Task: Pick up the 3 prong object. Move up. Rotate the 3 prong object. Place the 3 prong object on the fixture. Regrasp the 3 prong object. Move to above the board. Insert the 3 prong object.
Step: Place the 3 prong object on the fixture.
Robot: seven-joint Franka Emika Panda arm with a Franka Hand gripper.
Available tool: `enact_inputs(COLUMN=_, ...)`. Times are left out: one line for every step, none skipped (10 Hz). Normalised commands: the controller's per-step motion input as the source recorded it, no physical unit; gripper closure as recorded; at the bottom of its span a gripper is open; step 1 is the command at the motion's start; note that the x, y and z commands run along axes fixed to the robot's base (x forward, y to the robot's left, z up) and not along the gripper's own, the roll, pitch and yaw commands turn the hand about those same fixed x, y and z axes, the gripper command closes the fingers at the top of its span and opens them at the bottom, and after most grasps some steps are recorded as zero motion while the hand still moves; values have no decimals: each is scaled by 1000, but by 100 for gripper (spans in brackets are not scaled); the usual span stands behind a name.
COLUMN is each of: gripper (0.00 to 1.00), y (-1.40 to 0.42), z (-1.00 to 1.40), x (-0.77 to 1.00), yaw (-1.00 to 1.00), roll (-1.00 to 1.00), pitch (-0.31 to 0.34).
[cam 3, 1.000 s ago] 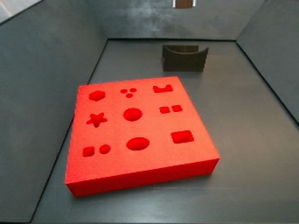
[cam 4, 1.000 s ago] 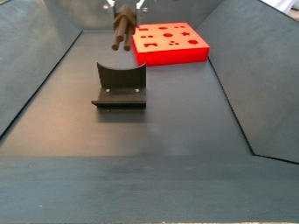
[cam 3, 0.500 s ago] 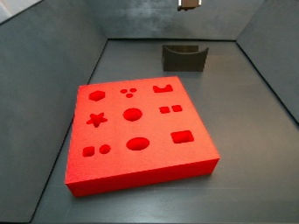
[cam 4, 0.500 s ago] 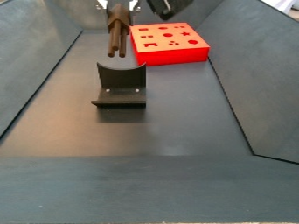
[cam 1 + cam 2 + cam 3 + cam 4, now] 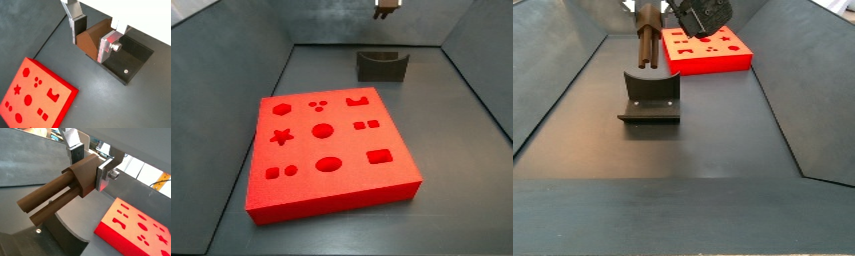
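Brown and long, the 3 prong object [image 5: 57,198] sits between the two silver fingers [image 5: 105,174] of our tool [image 5: 89,162], which is closed on its upper end. In both wrist views the flat plates press on it from two sides, and we see its body reach out from the tool [image 5: 92,31] with a long slot between its legs. In a side view the 3 prong object [image 5: 645,45] hangs almost upright under the tool [image 5: 648,12], and its lower end comes close to the notch of the fixture [image 5: 649,98] straight below; we cannot tell if they touch.

In a wrist view the fixture [image 5: 131,57] lies just behind the held piece [image 5: 90,41] as a dark plate on the tabletop [image 5: 107,105]. The board [image 5: 30,97] lies to the side of the tool, well apart from the fixture, with its red top and its shape cutouts open to view. In a side view the board [image 5: 329,152] fills the middle, the fixture [image 5: 381,65] stands beyond it, and only the tip of the tool [image 5: 385,8] shows at the upper edge.
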Motion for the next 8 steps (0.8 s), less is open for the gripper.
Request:
enact_inputs(gripper=100, y=137, z=-1000, x=125, yaw=9, roll=-1000, pitch=156)
enact_inputs(gripper=100, y=138, z=-1000, x=130, yaw=-20, roll=-966, pitch=177)
enact_inputs(gripper=100, y=133, z=-1000, x=145, yaw=-82, roll=-704, pitch=192)
enact_inputs(gripper=100, y=135, z=-1000, x=149, yaw=-107, roll=-594, pitch=181)
enact_inputs(gripper=100, y=138, z=-1000, x=159, yaw=-149, roll=-365, pitch=145)
enact_inputs(gripper=100, y=133, z=-1000, x=166, yaw=-159, roll=-272, pitch=124)
enact_inputs(gripper=100, y=124, z=-883, x=154, yaw=-178, roll=-165, pitch=75)
enact_inputs(gripper=100, y=125, z=-679, x=133, yaw=-176, roll=-112, pitch=48)
